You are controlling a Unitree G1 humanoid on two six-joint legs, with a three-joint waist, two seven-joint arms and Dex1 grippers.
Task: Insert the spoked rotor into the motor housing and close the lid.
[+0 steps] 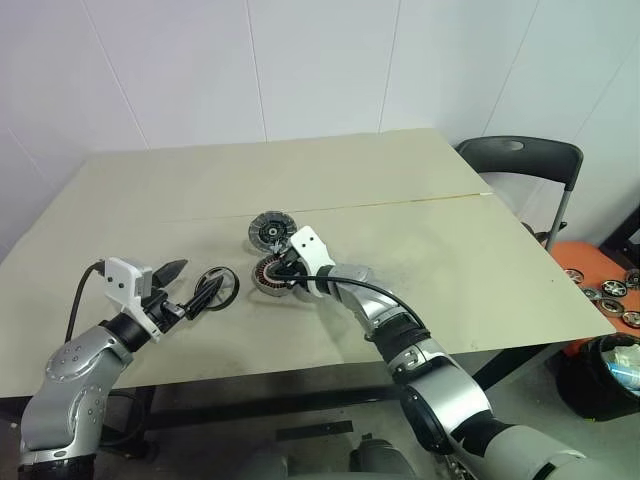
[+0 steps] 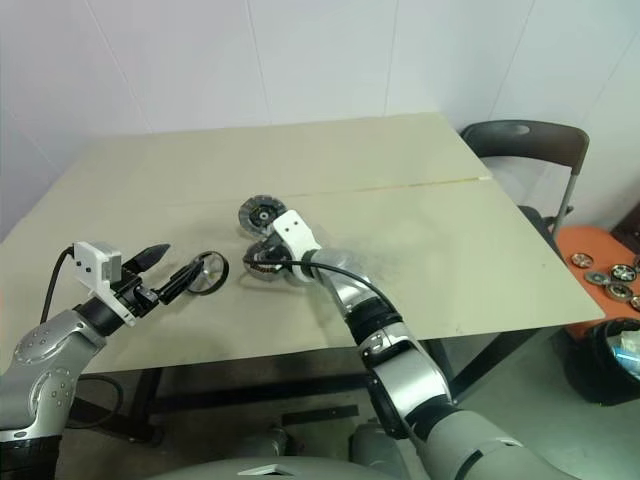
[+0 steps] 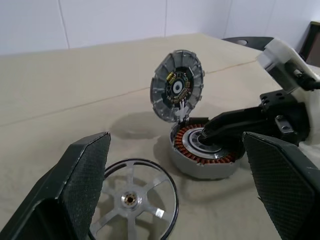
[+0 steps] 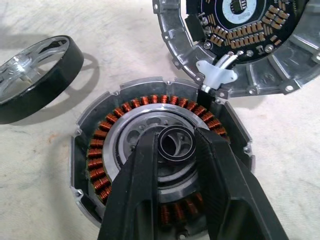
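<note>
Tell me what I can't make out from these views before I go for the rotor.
- Motor housing near windings: right wrist view, hidden under the right gripper fingers.
- Whether those fingers squeeze the centre ring or merely straddle it: unclear.
- Lid back face: turned away, left wrist view.
- Spoked rotor near rim: cut off by the frame edge, partly behind a left gripper finger.

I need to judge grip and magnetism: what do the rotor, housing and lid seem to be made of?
Rotor: looks like silvery cast metal spokes inside a glossy black rim.
Housing: matte grey metal shell, probably aluminium; coppery wire windings ring a bright steel-like centre.
Lid: the same dull grey ribbed metal, with a dark circuit board on its face.
</note>
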